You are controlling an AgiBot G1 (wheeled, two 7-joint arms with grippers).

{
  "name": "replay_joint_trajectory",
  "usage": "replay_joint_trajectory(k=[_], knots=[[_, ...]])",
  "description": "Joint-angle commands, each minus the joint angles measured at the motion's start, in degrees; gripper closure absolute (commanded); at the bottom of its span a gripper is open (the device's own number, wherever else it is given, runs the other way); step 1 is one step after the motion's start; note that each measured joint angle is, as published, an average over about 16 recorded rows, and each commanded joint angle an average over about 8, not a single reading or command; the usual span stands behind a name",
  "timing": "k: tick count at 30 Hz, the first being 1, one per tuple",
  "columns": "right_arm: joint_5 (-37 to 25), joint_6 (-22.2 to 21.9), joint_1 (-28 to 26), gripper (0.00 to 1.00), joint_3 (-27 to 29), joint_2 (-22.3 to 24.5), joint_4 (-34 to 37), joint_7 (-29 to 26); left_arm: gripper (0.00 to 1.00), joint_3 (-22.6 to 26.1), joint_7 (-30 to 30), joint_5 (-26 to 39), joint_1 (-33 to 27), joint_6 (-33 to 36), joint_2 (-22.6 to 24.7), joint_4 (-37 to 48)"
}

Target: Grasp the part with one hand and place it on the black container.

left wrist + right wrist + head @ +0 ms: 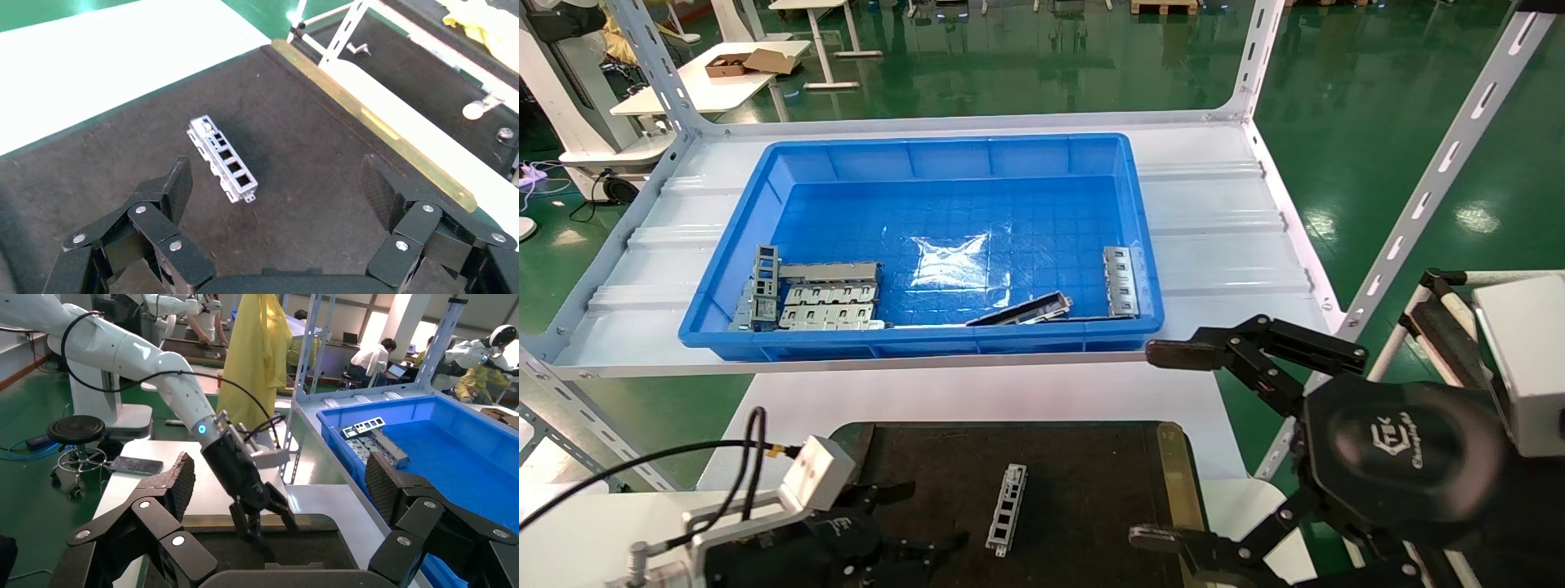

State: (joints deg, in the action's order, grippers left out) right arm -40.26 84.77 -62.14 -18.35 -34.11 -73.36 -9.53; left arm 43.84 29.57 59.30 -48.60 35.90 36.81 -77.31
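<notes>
Left gripper (272, 184): we record it low over the left side of the black container (1091, 457), jaws spread wide, nothing between them. Right gripper (1164, 445): we log it raised off the container's right side, jaws likewise wide apart and empty.

Part (1007, 510): one slim silver strip with a row of rectangular openings, lying flat on the container's dark surface, just ahead of the left gripper and clear of both its fingers (174, 187).

Surface: we note a white tabletop (977, 396) under the container; a brass-coloured strip (1177, 478) runs along the container's right side. Beyond it, a grey metal shelf (1222, 237) carries a blue bin (936, 159) holding grey slotted plates (829, 298) at its left, a darker bar (1021, 312) near the front wall and another silver strip (1120, 280) at its right.

Room: glossy green floor (1377, 122), white desks further back, and seated people visible in the right wrist view.

Obscured: the container's near edge is cut off by the head view and covered by both arms; we cannot count the stacked plates.
</notes>
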Motion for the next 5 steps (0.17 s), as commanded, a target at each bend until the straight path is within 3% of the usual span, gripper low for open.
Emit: replay_joint_trajectory(k=[1, 5], knots=[[0.00, 0.00, 0.00, 0.00, -0.01, 0.00, 0.00, 0.00, 0.00, -1.49, -2.12, -1.88, 0.28, 1.68, -1.06, 0.06], [0.01, 0.00, 0.00, 0.00, -0.01, 0.00, 0.00, 0.01, 0.00, -2.34, -3.29, -2.94, 0.43, 2.58, -1.61, 0.10]])
